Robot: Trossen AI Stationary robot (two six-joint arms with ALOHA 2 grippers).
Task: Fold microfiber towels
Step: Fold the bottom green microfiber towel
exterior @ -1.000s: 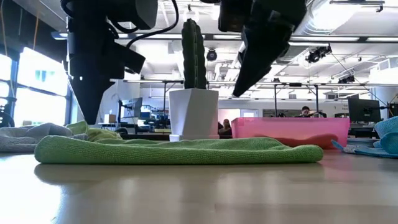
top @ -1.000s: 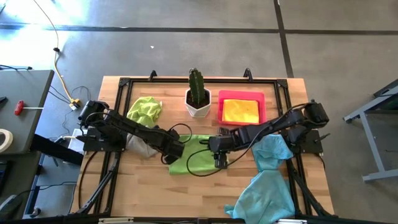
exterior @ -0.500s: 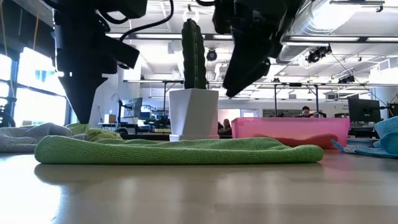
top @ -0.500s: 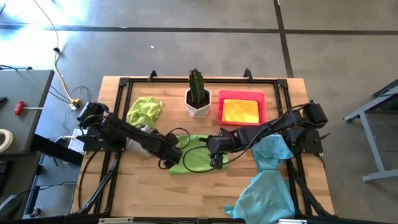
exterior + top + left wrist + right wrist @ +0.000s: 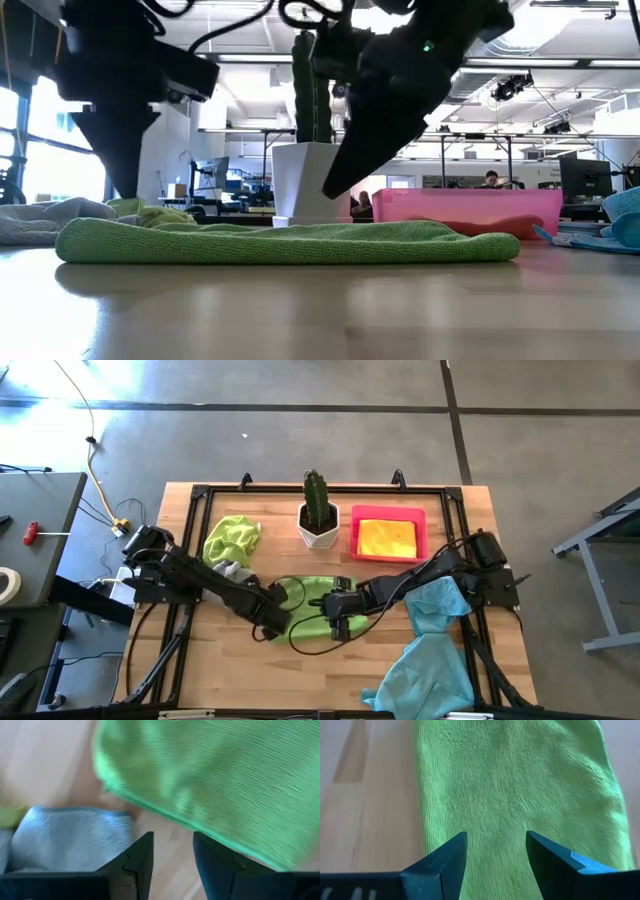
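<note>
**Both grippers over flat green towel**

On the wooden table [image 5: 230, 670], mid-table, folded lime green towel [image 5: 312, 610] lying flat. Above it, right gripper [image 5: 338, 628], fingers apart, empty. At its left edge, left gripper [image 5: 272, 628], likewise parted, empty.

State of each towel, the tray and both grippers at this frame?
Green towel: flat, folded, mid-table.
Second green towel: crumpled.
Grey towel: crumpled.
Yellow towel: folded in pink tray.
Blue towels: unfolded heap.
Left gripper: open, empty.
Right gripper: open, empty.
</note>
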